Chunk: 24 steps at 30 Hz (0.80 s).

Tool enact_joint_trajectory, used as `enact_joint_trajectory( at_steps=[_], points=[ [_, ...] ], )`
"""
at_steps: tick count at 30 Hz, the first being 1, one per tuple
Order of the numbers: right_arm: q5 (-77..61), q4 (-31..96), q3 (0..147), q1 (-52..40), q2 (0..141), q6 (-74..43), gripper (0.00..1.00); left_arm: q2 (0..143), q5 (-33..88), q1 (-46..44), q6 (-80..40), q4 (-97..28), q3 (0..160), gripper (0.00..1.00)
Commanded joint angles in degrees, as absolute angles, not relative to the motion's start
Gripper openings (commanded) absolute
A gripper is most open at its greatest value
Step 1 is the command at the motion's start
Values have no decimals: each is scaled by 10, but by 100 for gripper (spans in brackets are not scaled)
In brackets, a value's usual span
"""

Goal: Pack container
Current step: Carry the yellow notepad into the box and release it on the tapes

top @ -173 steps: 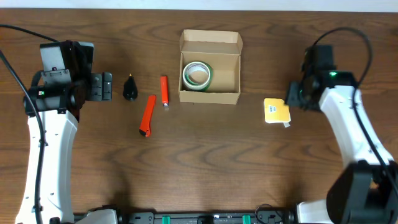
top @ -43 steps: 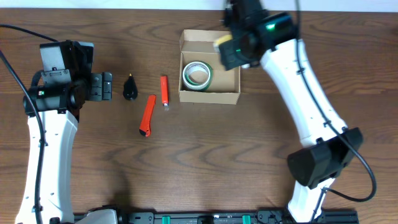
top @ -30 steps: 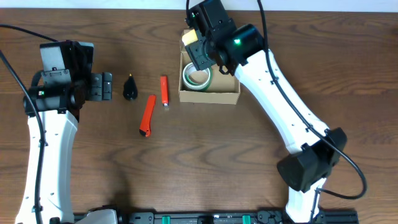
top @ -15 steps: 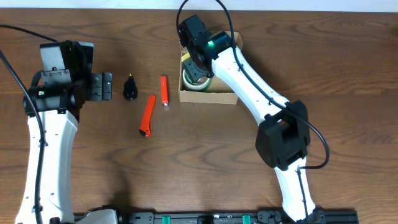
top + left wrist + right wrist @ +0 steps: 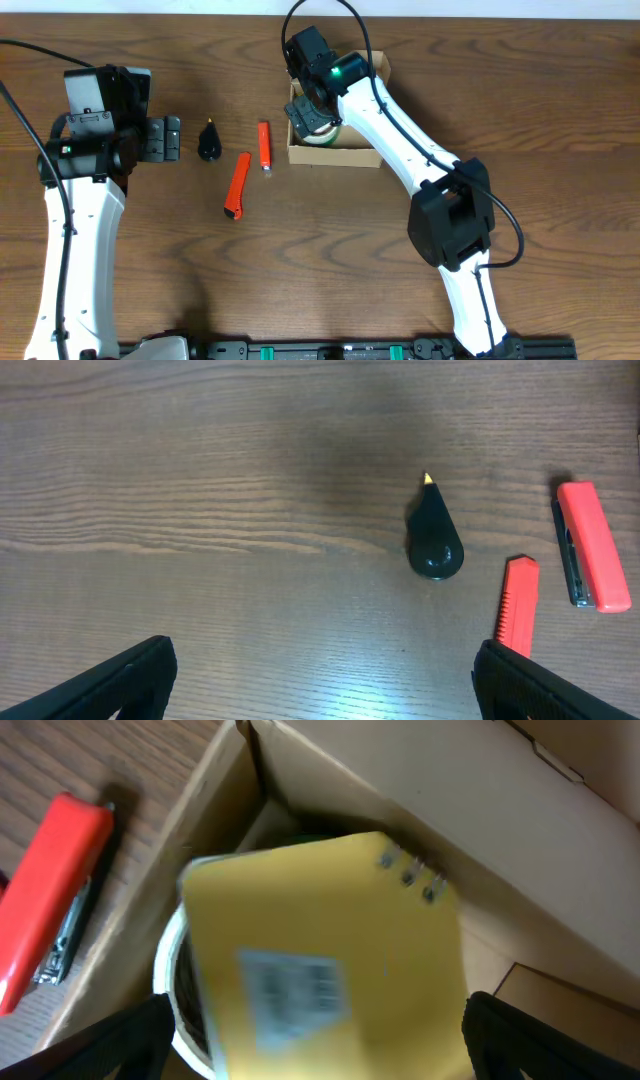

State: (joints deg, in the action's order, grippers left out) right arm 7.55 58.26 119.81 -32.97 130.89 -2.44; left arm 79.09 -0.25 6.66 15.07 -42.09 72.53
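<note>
Brown wood counter fills the overhead view, w/ both white arms reaching in from the near edge. Right arm stretches far up & across to the box; its hand sits over the box's left end, fingers spread wide & released, nothing pinched btwn them. Left arm stands at the left side, well apart from the box; its hand hangs above bare wood, also wide open & gripping nothing. The cardboard box sits at the top centre of the counter, lid flap open and standing at the back, front wall toward the robot. Inside it, per the right wrist view, a flat yellow packet w/ a grey label covers most of the left half; it's blurred, so can't tell if it rests on anything yet. Under it a white-and-green tape roll lies flat in the box's left part, rim peeking out by the left wall. Left of the box, outside it: an orange cutter lying at a slant, then a shorter orange stapler just beside the box's left wall, roughly parallel to it. Farther left, near the left hand, a small black teardrop-shaped item, pointed tip away from the robot, apart from the cutter.
</note>
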Motion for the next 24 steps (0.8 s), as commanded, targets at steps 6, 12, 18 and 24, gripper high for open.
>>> enact_joint_trajectory(
  at_steps=[6, 12, 18, 24],
  points=[
    [91, 585, 1202, -334, 1297, -16, 95, 792, -6, 68, 154, -422, 738, 95],
    [90, 592, 1217, -334, 1256, -16, 95, 792, -6, 68, 154, -422, 738, 95],
    [114, 601, 1246, -334, 1172, -16, 96, 792, -6, 68, 154, -422, 738, 95],
    [231, 621, 1249, -307, 1071, -16, 98, 792, -6, 68, 154, -422, 738, 95]
  ],
)
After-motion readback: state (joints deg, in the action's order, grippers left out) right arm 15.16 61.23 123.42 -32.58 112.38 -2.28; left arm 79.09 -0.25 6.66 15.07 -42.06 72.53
